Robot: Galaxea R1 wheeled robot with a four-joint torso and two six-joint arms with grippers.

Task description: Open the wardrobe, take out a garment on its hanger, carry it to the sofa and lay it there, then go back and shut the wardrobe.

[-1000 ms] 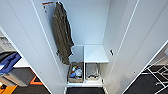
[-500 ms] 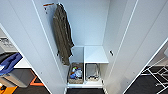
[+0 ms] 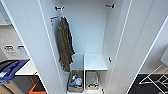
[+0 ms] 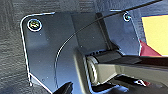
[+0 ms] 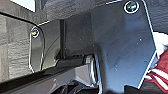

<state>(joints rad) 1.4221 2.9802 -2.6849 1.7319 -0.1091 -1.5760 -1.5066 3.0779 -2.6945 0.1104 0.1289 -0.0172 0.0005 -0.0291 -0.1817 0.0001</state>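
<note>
Garment (image 5: 161, 67): maroon cloth with white stripes and a white patch shows at the edge of the right wrist view, just beside the robot's dark plate. A red scrap also shows in the left wrist view, likely the same jacket. Neither gripper has hold of it. How the jacket's long axis lies cannot be told, and no hanger can be made out.

Judgement: the right arm is nearer to the garment, going by how much of it shows there.

Wardrobe (image 3: 130, 50): straight ahead in the head view, both doors swung wide, interior exposed. Olive-brown garment (image 3: 65, 45) hangs from a short black peg on the left side of the interior, long axis vertical. White shelf box (image 3: 95, 61) sits low on the right; baskets (image 3: 76, 83) of small items on the wardrobe floor below.

Writing: two small label panels (image 3: 15, 50) on the wall left of the wardrobe, unreadable. No brands legible.
</note>
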